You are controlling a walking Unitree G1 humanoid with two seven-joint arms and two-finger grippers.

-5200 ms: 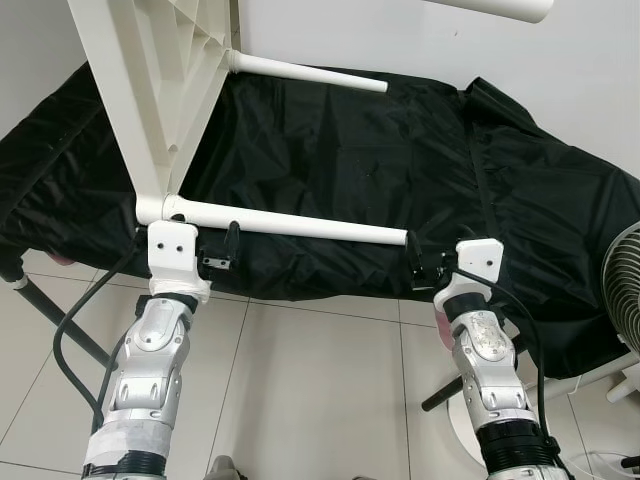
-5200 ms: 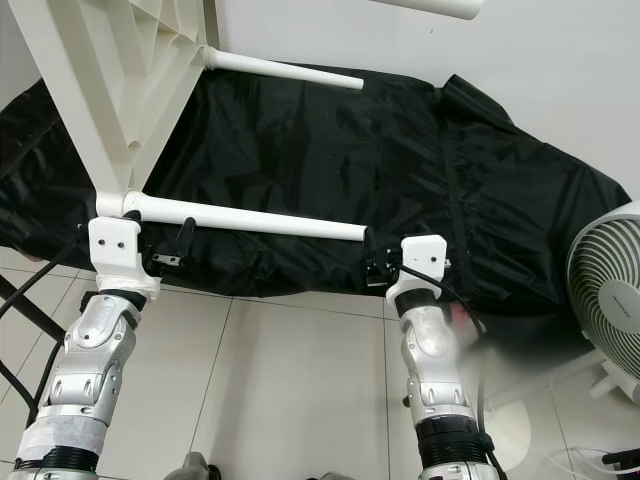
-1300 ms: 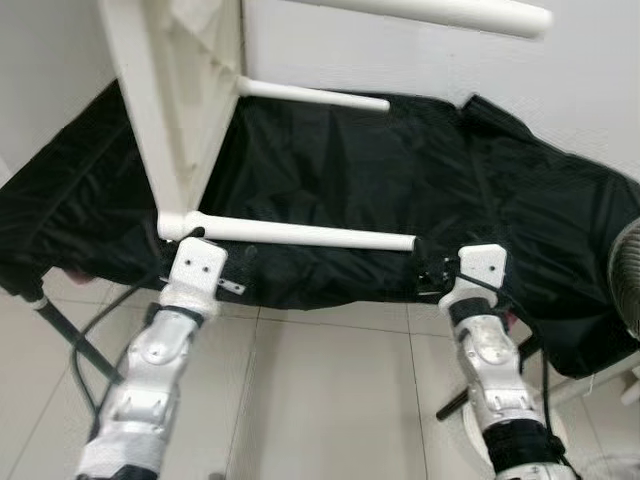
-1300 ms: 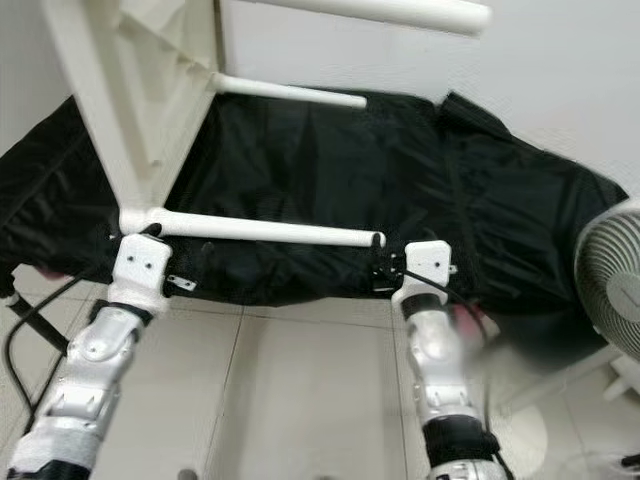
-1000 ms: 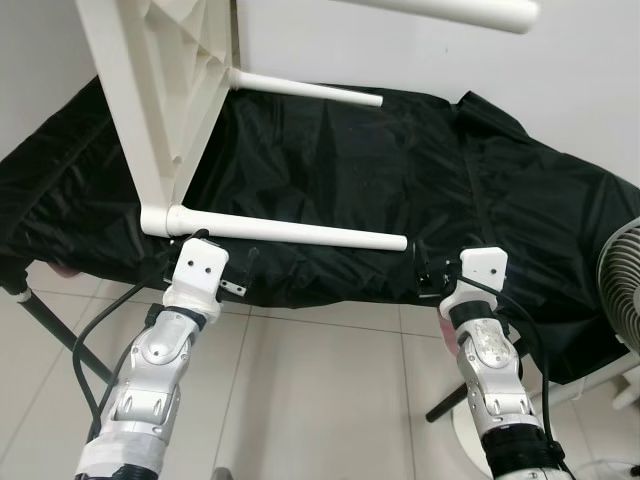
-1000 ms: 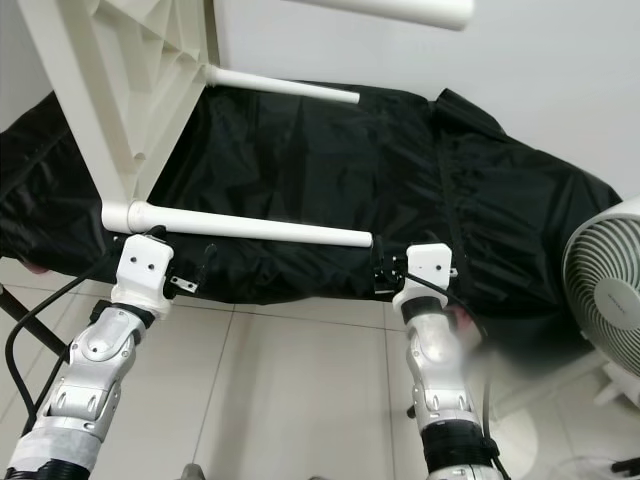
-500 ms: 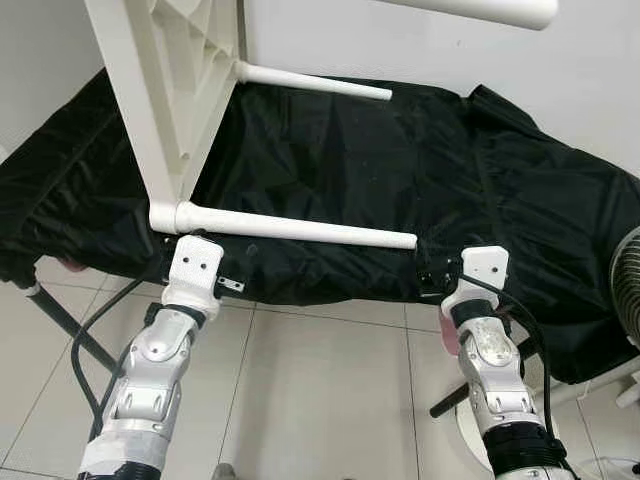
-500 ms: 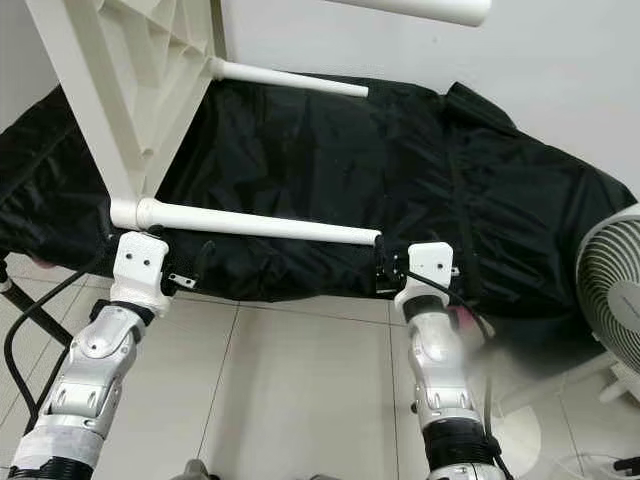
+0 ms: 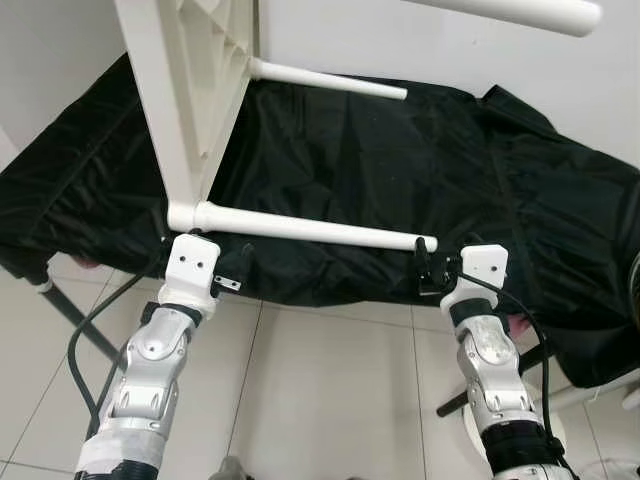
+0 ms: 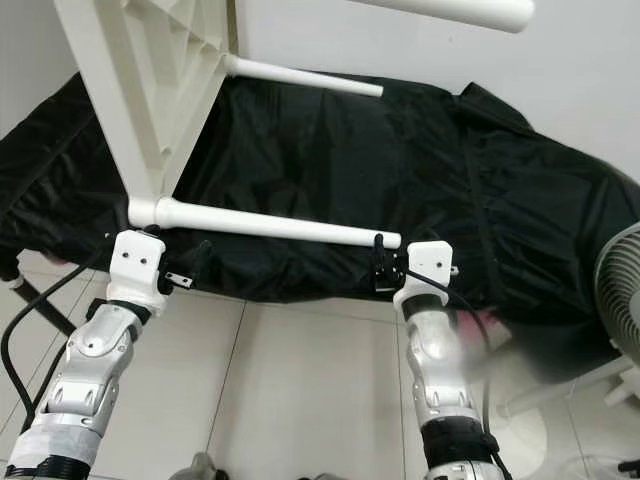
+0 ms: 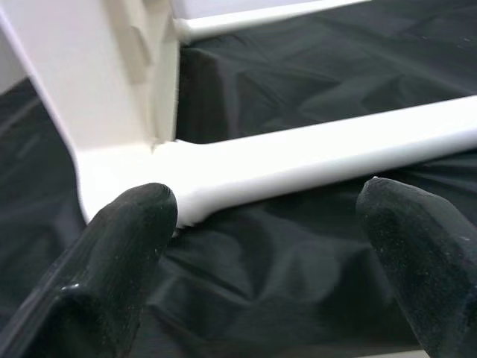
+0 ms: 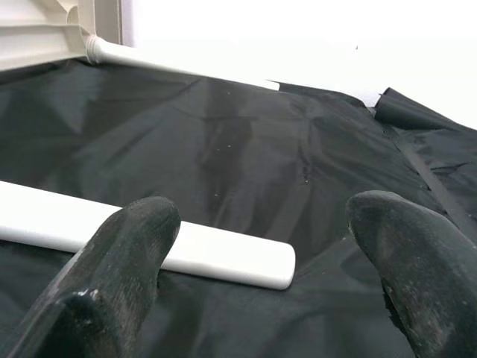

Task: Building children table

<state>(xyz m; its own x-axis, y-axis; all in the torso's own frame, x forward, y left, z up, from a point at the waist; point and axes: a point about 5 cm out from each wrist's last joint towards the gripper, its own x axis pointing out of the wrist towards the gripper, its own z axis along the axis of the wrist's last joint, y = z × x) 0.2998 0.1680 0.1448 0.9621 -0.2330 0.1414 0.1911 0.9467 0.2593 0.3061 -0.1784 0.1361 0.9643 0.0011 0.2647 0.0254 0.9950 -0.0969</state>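
A white children's table (image 9: 190, 90) stands on its side on a black-draped surface, with its top at the left and its round legs pointing right. The near leg (image 9: 310, 229) runs level just above both grippers. My left gripper (image 9: 207, 252) is open right below the joint where this leg (image 11: 313, 153) meets the top. My right gripper (image 9: 432, 272) is open at the leg's free tip (image 12: 261, 265), which lies between and beyond its fingers (image 12: 134, 246). I cannot tell whether either touches the leg. A far leg (image 9: 330, 80) and an upper leg (image 9: 520, 10) stick out behind.
The black cloth (image 9: 470, 160) covers a long low surface against a white wall. A white fan (image 10: 622, 290) stands at the right edge. A dark stand leg (image 9: 75, 320) slants over the tiled floor (image 9: 330, 400) at the left.
The whole picture has shifted a little to the right, so the camera moved. Both grippers keep their places by the near leg and stay open.
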